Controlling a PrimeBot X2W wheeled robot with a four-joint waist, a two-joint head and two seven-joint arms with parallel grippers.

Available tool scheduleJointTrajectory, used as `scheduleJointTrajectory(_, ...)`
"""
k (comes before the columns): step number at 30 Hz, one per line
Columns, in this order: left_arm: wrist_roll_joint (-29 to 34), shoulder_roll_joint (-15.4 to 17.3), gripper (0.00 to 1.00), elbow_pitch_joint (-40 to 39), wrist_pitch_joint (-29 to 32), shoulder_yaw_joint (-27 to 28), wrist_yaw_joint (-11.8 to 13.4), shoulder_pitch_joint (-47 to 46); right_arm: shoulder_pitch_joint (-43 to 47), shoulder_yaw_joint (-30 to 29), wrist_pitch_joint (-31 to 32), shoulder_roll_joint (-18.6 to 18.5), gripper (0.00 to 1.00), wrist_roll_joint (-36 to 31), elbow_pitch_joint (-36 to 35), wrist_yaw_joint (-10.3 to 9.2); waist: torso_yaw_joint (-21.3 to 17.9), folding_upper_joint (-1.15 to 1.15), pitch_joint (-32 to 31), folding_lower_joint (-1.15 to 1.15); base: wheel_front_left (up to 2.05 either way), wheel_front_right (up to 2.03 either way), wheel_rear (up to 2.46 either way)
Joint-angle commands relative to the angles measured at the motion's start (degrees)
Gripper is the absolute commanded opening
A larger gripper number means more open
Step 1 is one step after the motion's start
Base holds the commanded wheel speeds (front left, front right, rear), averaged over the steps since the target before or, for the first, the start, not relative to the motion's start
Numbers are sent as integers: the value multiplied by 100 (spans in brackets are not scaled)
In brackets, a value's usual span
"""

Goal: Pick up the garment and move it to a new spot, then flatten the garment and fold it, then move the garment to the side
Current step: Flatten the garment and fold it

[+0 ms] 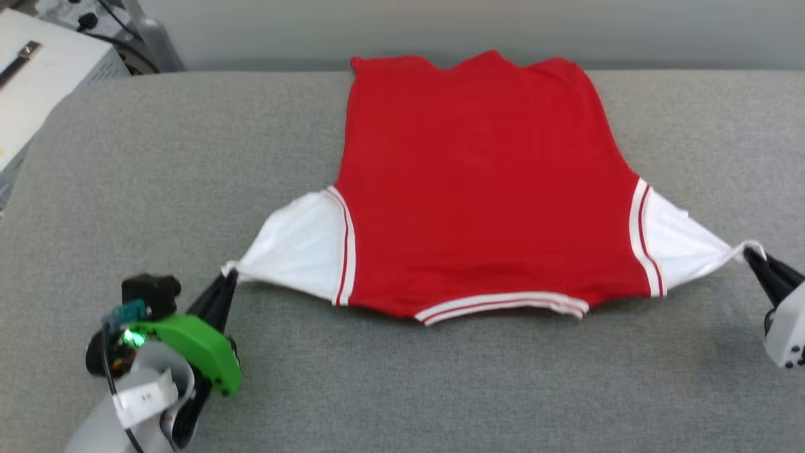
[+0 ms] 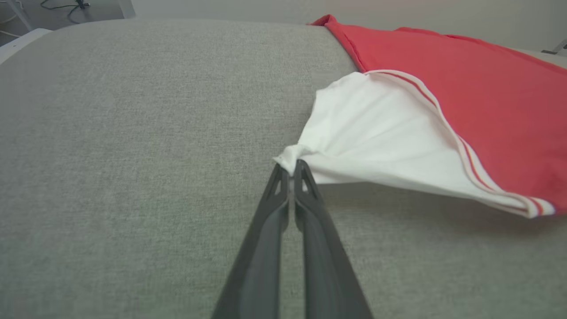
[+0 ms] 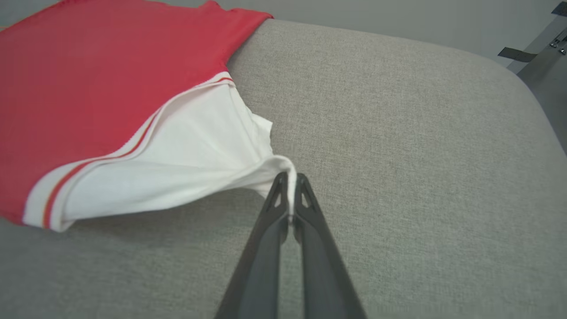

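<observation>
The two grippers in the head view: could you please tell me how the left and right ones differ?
The left gripper sits on a green housing, the right gripper on a pale housing. The left gripper points toward the view's upper right, the right gripper toward its upper left. Both are shut on a white sleeve tip of the garment, stretched between them.

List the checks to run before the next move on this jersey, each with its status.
1. Left hand shut on the tip of the left sleeve: ok.
2. Right hand shut on the tip of the right sleeve: ok.
3. Body of the jersey spread smooth, plain red side up: ok.
4. Both sleeves lying flat on the grey surface: not ok, stretched taut and raised.
5. Far hem fully on the surface: not ok, reaches past the back edge.
</observation>
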Motion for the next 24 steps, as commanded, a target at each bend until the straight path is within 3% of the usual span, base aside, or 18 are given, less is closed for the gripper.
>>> scheduleJointTrajectory(1, -93, 83, 0, 19, 10, -4, -14, 244, 188, 26, 60, -110, 0, 97, -31, -11, -45, 65, -257, 1, 0, 0, 0)
scheduleJointTrajectory(13, -344, 313, 0, -565, 19, -55, 100, 1696, 1503, 201, 1093, -537, 0, 1205, -1003, -11, -144, 65, -573, 1, 0, 0, 0)
scheduleJointTrajectory(20, -324, 456, 0, -1289, 322, -213, 259, 2067, 2031, -20, 1354, -613, 0, 1396, -1309, -11, -56, 65, -530, 1, 0, 0, 0)
scheduleJointTrajectory(21, -310, 445, 0, -1373, 359, -248, 272, 2076, 2034, -65, 1352, -608, 28, 1363, -1339, -11, -46, 65, -507, 1, 0, 0, 0)
scheduleJointTrajectory(22, -298, 424, 0, -1478, 396, -277, 298, 2073, 2027, -127, 1357, -605, 100, 1321, -1372, -11, -29, 65, -478, 1, 0, 0, 0)
scheduleJointTrajectory(24, -270, 415, 0, -1682, 428, -291, 357, 2036, 1985, -254, 1429, -595, 100, 1315, -1465, -11, 6, 65, -407, 1, 0, 0, 0)
